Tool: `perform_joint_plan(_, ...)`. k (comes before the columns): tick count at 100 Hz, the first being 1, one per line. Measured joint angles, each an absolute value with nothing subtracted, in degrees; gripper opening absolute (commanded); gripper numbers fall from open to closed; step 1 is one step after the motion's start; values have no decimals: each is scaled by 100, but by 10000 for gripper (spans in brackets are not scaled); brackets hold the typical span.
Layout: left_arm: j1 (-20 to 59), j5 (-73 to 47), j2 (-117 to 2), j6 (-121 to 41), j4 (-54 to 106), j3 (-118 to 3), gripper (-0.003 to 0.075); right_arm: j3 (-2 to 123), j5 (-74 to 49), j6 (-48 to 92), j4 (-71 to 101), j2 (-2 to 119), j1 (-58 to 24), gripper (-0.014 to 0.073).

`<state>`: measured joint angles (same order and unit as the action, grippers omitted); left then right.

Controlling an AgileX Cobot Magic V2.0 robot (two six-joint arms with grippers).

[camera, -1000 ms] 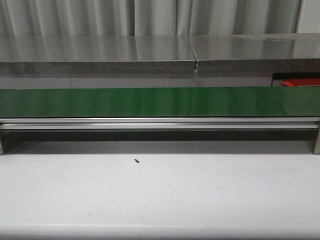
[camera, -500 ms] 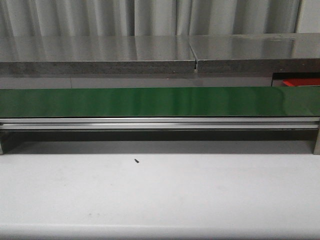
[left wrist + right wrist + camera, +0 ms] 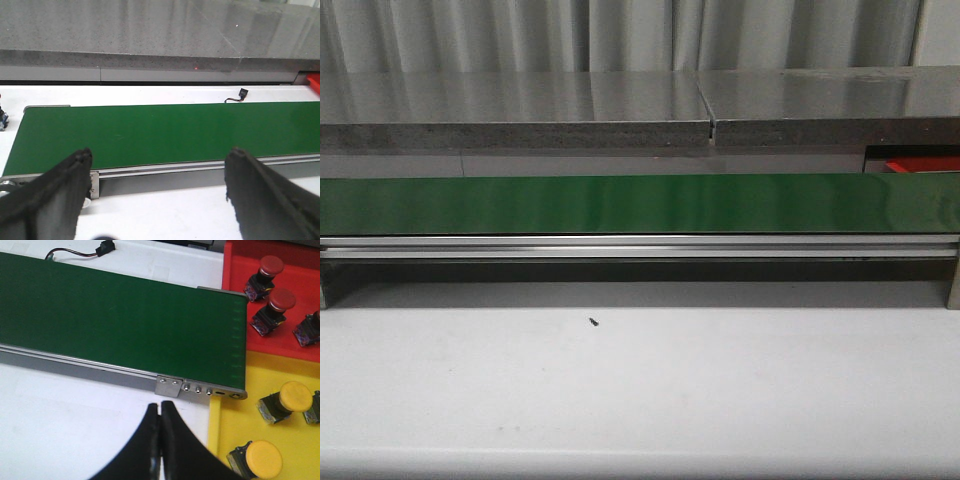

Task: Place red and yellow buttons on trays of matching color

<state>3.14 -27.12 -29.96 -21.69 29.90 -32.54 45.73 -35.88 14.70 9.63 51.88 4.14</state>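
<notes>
In the right wrist view a red tray (image 3: 235, 270) holds red buttons (image 3: 270, 265) (image 3: 281, 299), and a yellow tray (image 3: 220, 440) beside it holds yellow buttons (image 3: 295, 396) (image 3: 263, 458). My right gripper (image 3: 160, 407) is shut with nothing between its fingers, over the white table just before the belt's end and next to the yellow tray. My left gripper (image 3: 160, 160) is open and empty, over the table in front of the green belt (image 3: 160, 130). No button lies on the belt. In the front view only a sliver of the red tray (image 3: 920, 164) shows at the far right; neither gripper appears there.
The green conveyor belt (image 3: 640, 204) spans the front view on an aluminium rail (image 3: 640, 247). A grey counter (image 3: 520, 110) runs behind it. A small black speck (image 3: 592, 322) lies on the white table. A cable connector (image 3: 104, 247) rests beyond the belt.
</notes>
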Motion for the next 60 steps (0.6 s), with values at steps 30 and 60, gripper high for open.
perform_joint_plan(30, -194, -2973, -5188, -1145, 2224, -4846, 519, 4573, -3588, 1470, 963, 5188, 414, -116)
perform_joint_plan(60, -1063, -3621, -7728, -1099, 2170, -6924, 463, 4573, -3588, 1470, 963, 5188, 414, -116)
